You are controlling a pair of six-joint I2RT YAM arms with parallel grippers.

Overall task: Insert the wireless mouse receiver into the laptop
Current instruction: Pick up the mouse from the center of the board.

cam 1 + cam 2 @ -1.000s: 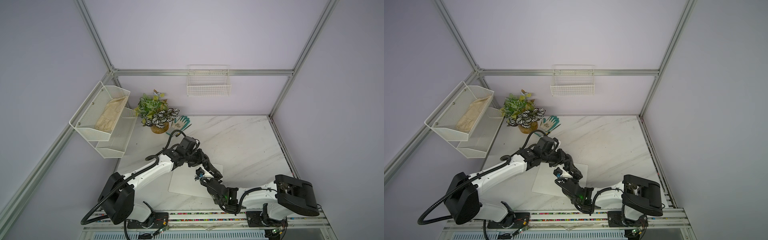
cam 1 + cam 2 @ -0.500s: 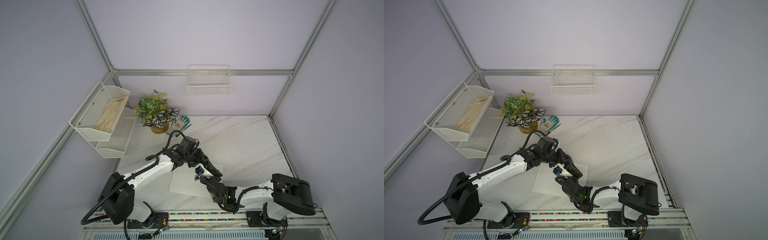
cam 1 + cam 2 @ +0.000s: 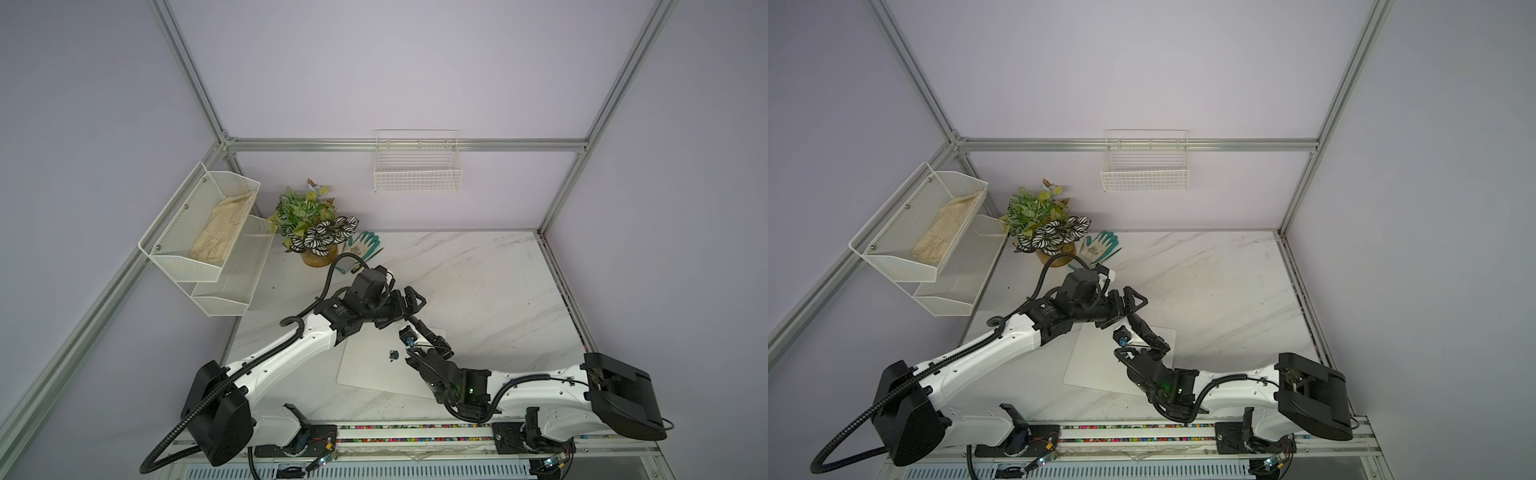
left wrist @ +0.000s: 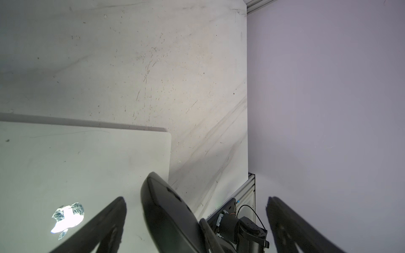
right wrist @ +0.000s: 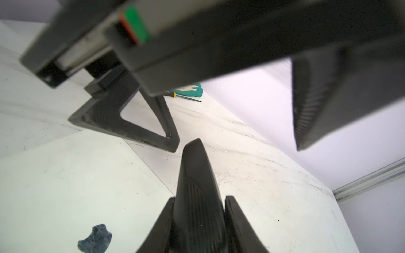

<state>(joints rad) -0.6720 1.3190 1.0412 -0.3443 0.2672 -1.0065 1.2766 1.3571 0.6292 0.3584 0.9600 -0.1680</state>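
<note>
Near the front edge of the tabletop (image 3: 478, 291), about midway along it, the laptop (image 3: 374, 368) is lying flat with its lid shut and its dark logo facing up. Your two arms are meeting above its far right corner.

Your right gripper (image 5: 199, 203) is pinching a curved black piece (image 5: 197, 175), with a finger pressing on each flank. I cannot tell whether that piece is the mouse itself or its cover. Your left gripper (image 4: 196, 199) is standing spread wide, with one finger on either side of the piece's free end. As far as the left wrist view shows, neither finger is touching it, so only the right arm is carrying the piece.

The wireless mouse receiver is not showing in any view. It is either hidden or too small to make out, so I cannot say where it is sitting.

As I judge it, you are working through an early stage. No stub is sticking out of the laptop edges that are showing, and no port is in view either. You are handling mouse hardware, not the receiver.

Nearly everything is waiting to be done. You need to bring the receiver into the open, get a firm pinch on it, line it up with a port on the laptop's side and push it home.
</note>
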